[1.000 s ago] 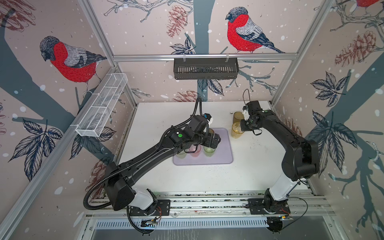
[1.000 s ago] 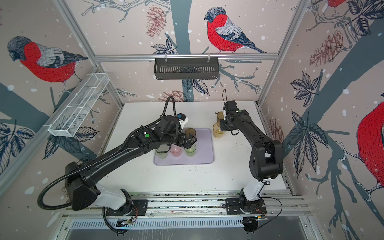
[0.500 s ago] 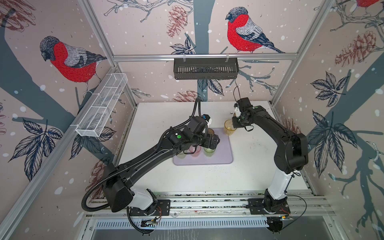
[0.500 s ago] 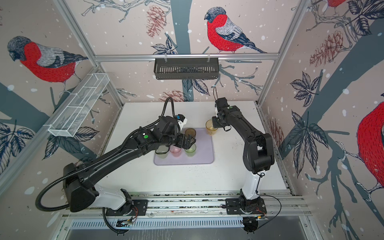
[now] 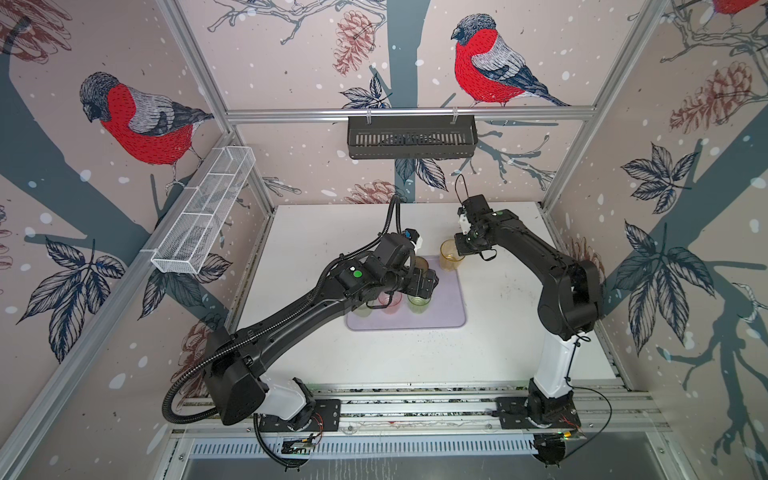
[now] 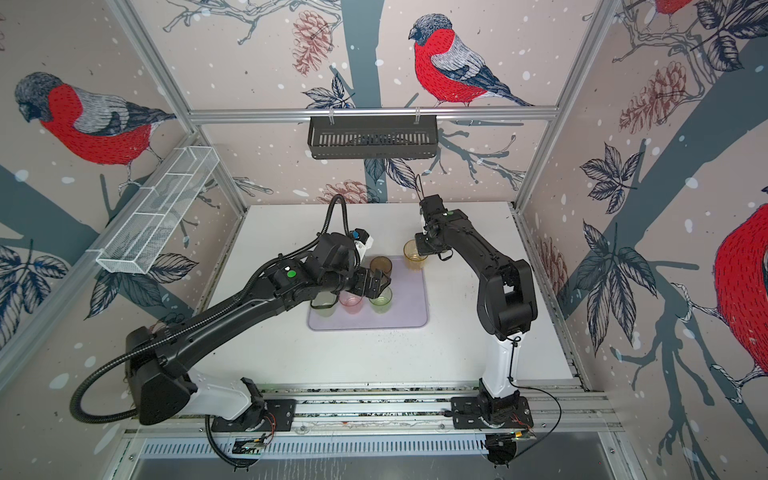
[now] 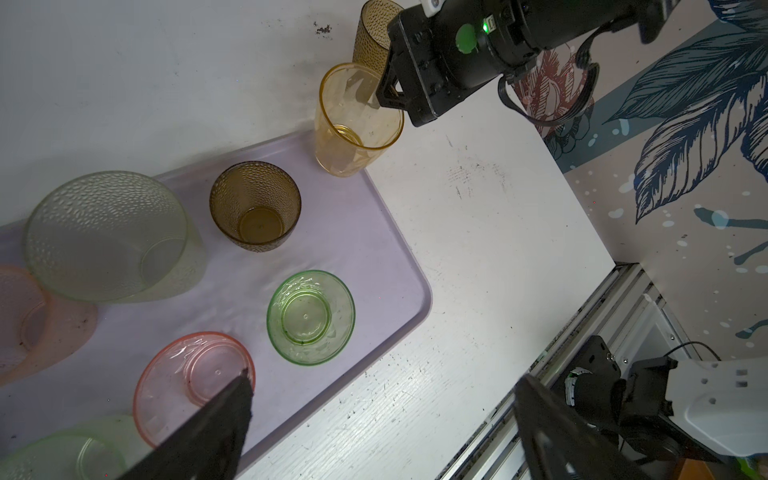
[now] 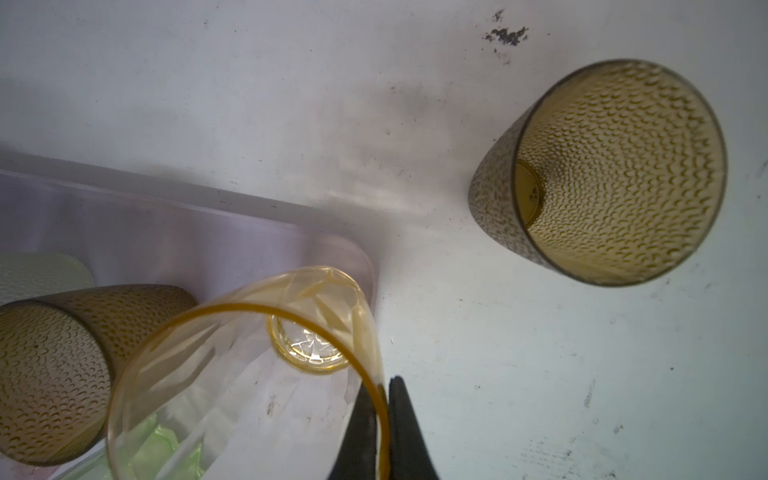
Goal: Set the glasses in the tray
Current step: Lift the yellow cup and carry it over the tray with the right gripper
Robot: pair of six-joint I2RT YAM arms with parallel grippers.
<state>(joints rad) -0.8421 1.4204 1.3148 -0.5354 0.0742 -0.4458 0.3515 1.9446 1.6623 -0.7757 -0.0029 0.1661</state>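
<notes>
The lavender tray [image 5: 446, 318] lies mid-table. My right gripper [image 8: 384, 399] is shut on the rim of a yellow-amber glass [image 8: 249, 374], one finger inside and one outside. That glass [image 5: 452, 255] hangs slightly tilted at the tray's far right corner. Inside the tray [image 7: 374, 257] stand a dark olive glass [image 7: 255, 208], a bright green glass [image 7: 311, 318], a pink glass [image 7: 193, 382] and a frosted pale green glass [image 7: 104, 235]. A second olive glass [image 8: 602, 174] stands on the table beyond the tray. My left gripper [image 7: 384, 377] hovers open and empty above the tray's glasses.
Another pink glass [image 7: 25, 324] and another green one [image 7: 62, 457] sit at the tray's left end. A black slotted basket [image 5: 411, 137] hangs on the back wall and a white mesh basket [image 5: 203, 216] on the left wall. Aluminium rails [image 5: 415, 407] run along the front edge.
My right gripper has carried the amber glass leftward, away from the olive glass on the table, to the tray's far right corner. The left arm has barely moved.
</notes>
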